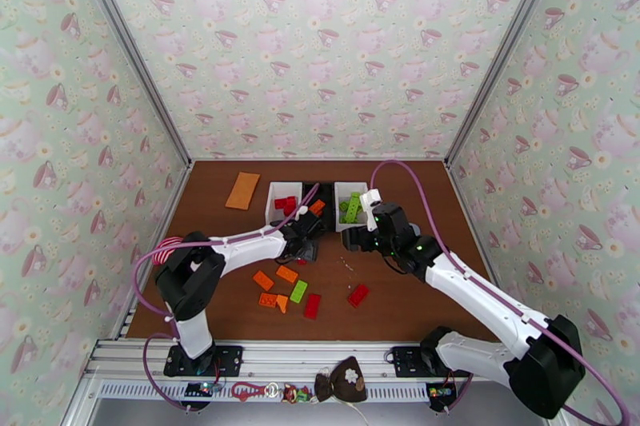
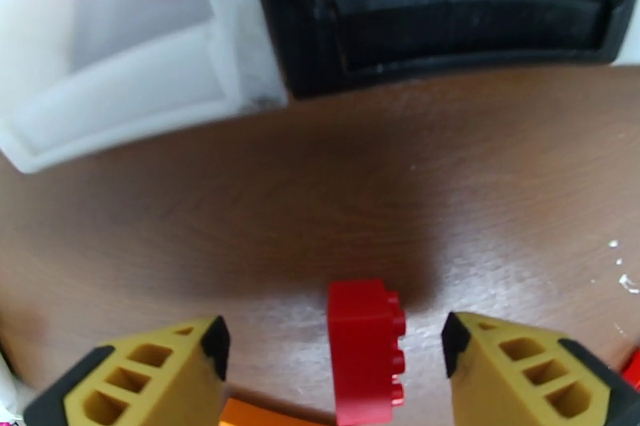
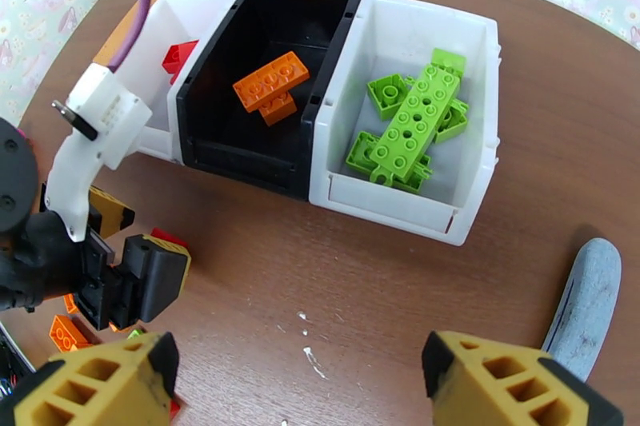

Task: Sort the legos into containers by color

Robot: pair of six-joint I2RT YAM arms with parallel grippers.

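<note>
Bins (image 3: 392,204) part-filled (colours OK), several legos (image 1: 298,290) loose on bench (image 1: 400,312). Your L jaws spread round a red lego (image 2: 366,352), R jaws spread, empty.

Red brick (image 2: 366,352), on its side between the fingers of the left gripper (image 2: 336,342), touching neither. Ahead of that gripper stand three bins in a touching row:
- first white bin (image 2: 160,92), holding red bricks
- black bin (image 2: 448,28), holding orange bricks (image 3: 272,84)
- second white bin (image 3: 392,200), holding lime green bricks (image 3: 416,116) (one long)

Loose bricks (image 1: 298,291) in red, orange and green lie behind the gripper.
</note>
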